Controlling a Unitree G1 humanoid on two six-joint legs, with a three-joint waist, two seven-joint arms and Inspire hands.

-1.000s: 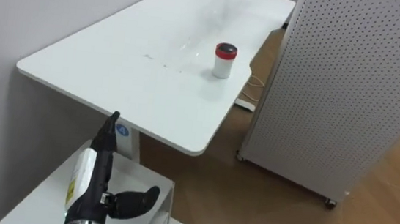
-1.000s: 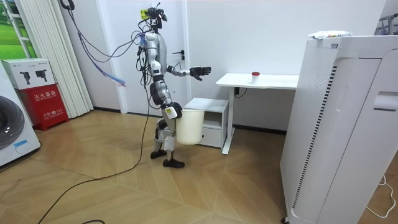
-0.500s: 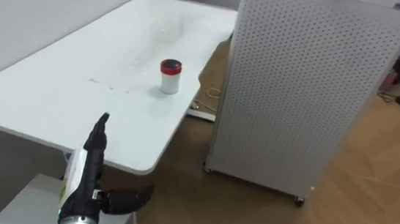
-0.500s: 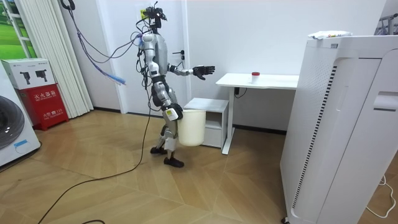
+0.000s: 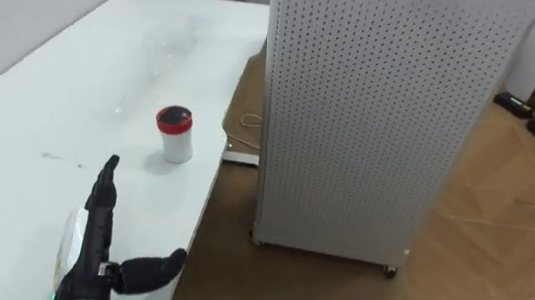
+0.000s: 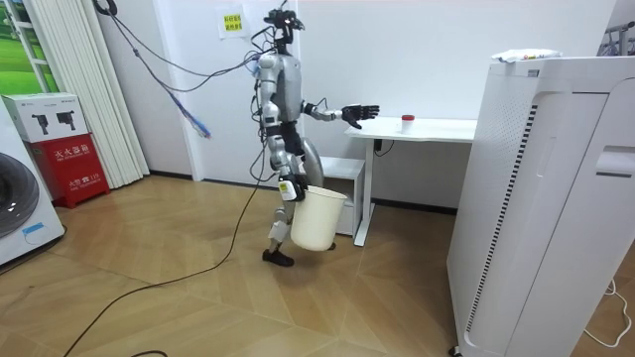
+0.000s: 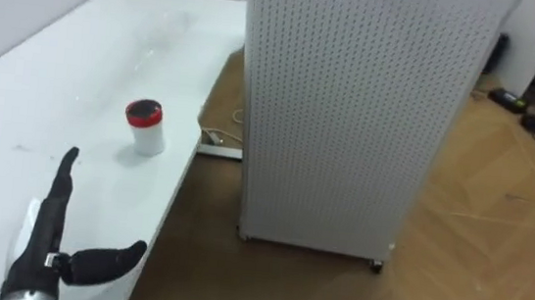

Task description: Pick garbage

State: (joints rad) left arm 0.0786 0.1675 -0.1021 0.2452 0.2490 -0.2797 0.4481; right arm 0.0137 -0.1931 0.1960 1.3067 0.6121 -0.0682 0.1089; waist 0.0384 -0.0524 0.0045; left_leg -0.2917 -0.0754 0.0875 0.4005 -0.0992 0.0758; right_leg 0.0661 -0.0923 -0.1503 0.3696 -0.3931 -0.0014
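— Where is our left hand (image 5: 97, 237)?
— Over the near end of the white table (image 5: 47, 89), flat, with fingers straight and together and the thumb out to the side.
— And the garbage?
— The white jar with a red lid (image 5: 174, 133) stands upright on the table, beyond the hand and apart from it (close to the table's edge beside the perforated cabinet (image 5: 370, 111)).
— Our right hand (image 6: 287, 186)?
— To the room view's left of the table, at the rim of a white bucket (image 6: 317, 220). It grips the rim.
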